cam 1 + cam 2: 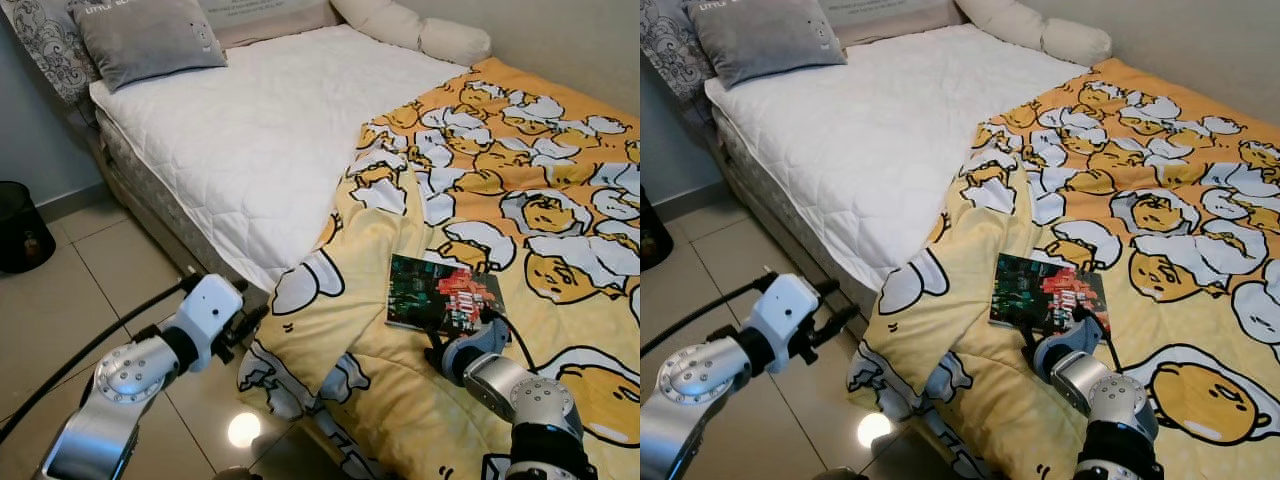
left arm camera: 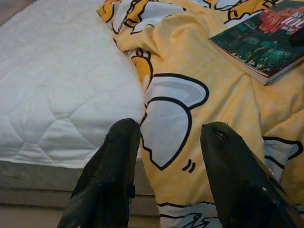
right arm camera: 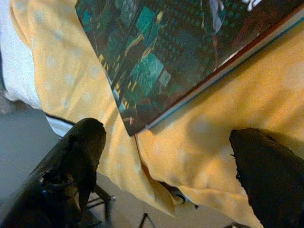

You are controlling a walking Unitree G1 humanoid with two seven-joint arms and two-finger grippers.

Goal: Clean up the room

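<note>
Right wrist view: book lies just ahead of the right end effector, its near corner between the two spread black fingers, not touching them
Right end effector: fingers apart, holding nothing, low over the yellow blanket just short of the book's near edge; in the head views it sits at
Left end effector: fingers apart, empty, held off the bed's side over the floor, pointed at the hanging blanket fold; in the head view at
Book position: flat on the blanket near the bed's near edge, right of the blanket's folded-back edge; well apart from the left end effector
Book look: thin paperback, dark green-teal cover with a red patch and pale lettering at one end, too small to read
Blanket: yellow with white-and-yellow cartoon egg figures, covers the right part of the bed, its left edge bunched and draping off the side toward the floor
Bed: white quilted mattress bare on the left part
Pillows: grey one at the head, patterned one behind it, cream bolster by the wall
Floor: pale glossy tiles with a light reflection
Bin: dark bin at far left on the floor
</note>
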